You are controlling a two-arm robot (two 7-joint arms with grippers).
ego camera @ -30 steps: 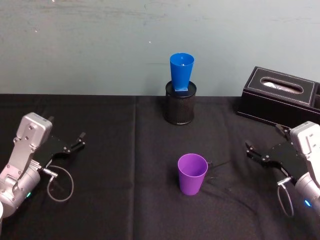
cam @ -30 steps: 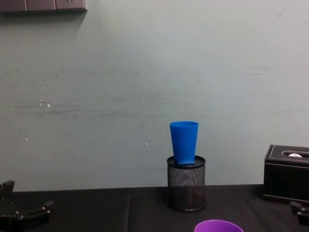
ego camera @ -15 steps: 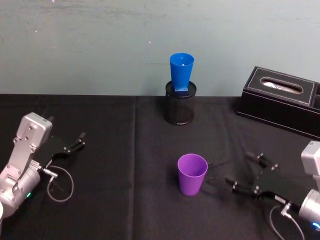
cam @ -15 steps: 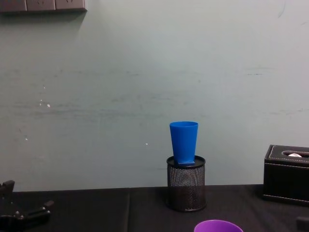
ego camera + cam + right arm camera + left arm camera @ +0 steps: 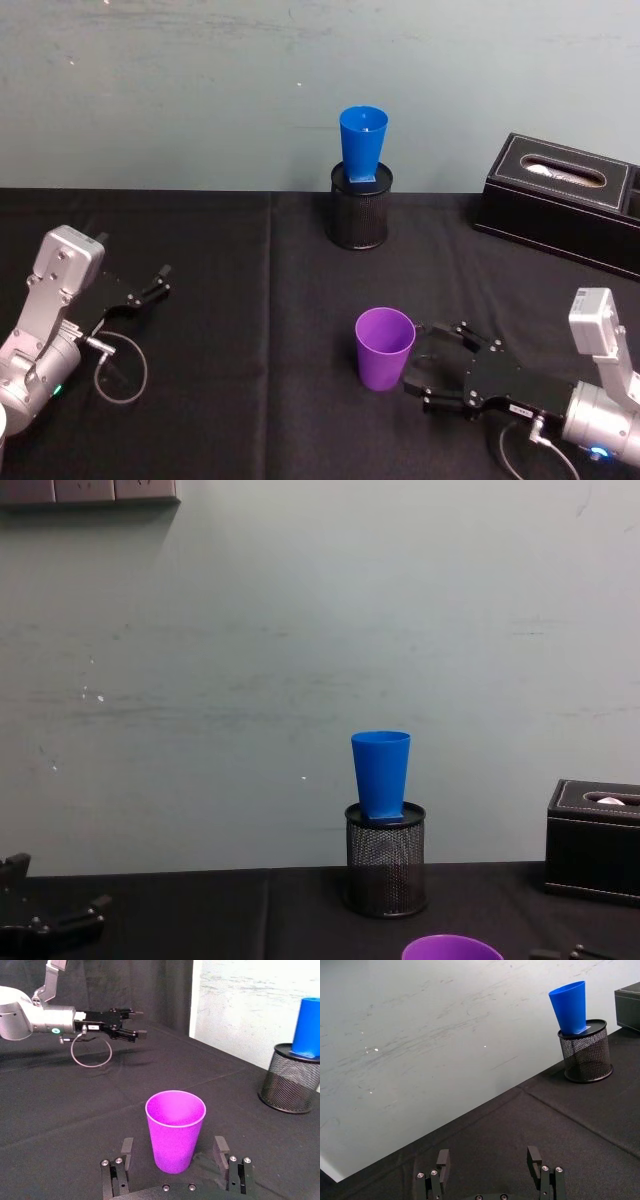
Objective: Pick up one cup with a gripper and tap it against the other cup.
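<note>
The purple cup (image 5: 384, 348) (image 5: 175, 1130) stands upright on the black cloth at mid table; its rim (image 5: 452, 948) peeks up in the chest view. My right gripper (image 5: 420, 360) (image 5: 173, 1152) lies low just right of it, open, with one finger on each side of the cup's near wall and no contact that I can see. The blue cup (image 5: 362, 143) (image 5: 307, 1027) (image 5: 380, 775) sits upright on the closed top of a black mesh cylinder (image 5: 360, 208) at the back. My left gripper (image 5: 155, 283) (image 5: 488, 1157) rests open at the far left, holding nothing.
A black tissue box (image 5: 560, 200) (image 5: 595, 840) stands at the back right. A pale wall rises right behind the mesh cylinder (image 5: 385, 860). Bare black cloth lies between the purple cup and the cylinder.
My right gripper has swung in from the right edge, dropped low and closed up on the purple cup. Both cups and the left arm are where they were.
</note>
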